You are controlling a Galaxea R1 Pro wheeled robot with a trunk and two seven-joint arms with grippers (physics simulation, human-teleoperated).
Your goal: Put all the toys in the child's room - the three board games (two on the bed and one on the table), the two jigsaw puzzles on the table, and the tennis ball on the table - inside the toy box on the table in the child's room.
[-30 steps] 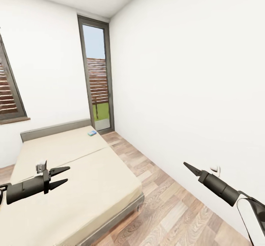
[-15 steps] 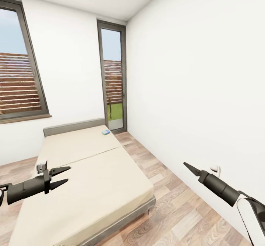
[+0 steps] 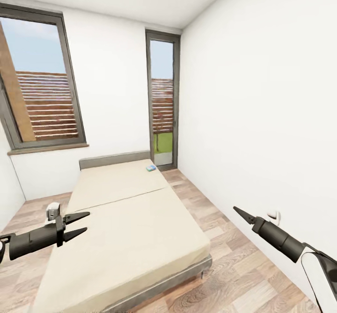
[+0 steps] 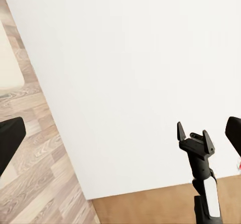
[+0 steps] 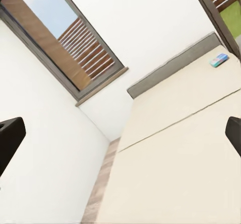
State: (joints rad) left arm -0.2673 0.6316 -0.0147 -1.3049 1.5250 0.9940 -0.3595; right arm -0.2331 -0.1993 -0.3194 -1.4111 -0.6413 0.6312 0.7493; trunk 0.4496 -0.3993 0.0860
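A small blue board game [image 3: 150, 168] lies on the beige bed [image 3: 126, 219], at the far right corner by the grey headboard. It also appears in the right wrist view as the blue board game [image 5: 219, 60] on the bed [image 5: 175, 153]. My left gripper [image 3: 87, 222] hangs open over the bed's near left part, holding nothing. My right gripper [image 3: 239, 213] is over the wood floor to the right of the bed. Its fingers [image 4: 193, 131] stand apart and hold nothing. The table, toy box, jigsaw puzzles and tennis ball are out of view.
A white wall [image 3: 262, 116] runs close along my right side. A strip of wood floor [image 3: 224, 252] lies between it and the bed. A large window [image 3: 42, 83] and a narrow glass door [image 3: 164, 112] are in the far wall.
The camera has swung left, so bed, door and window sit further right in the picture and more of the window shows. Both arms keep the same pose.
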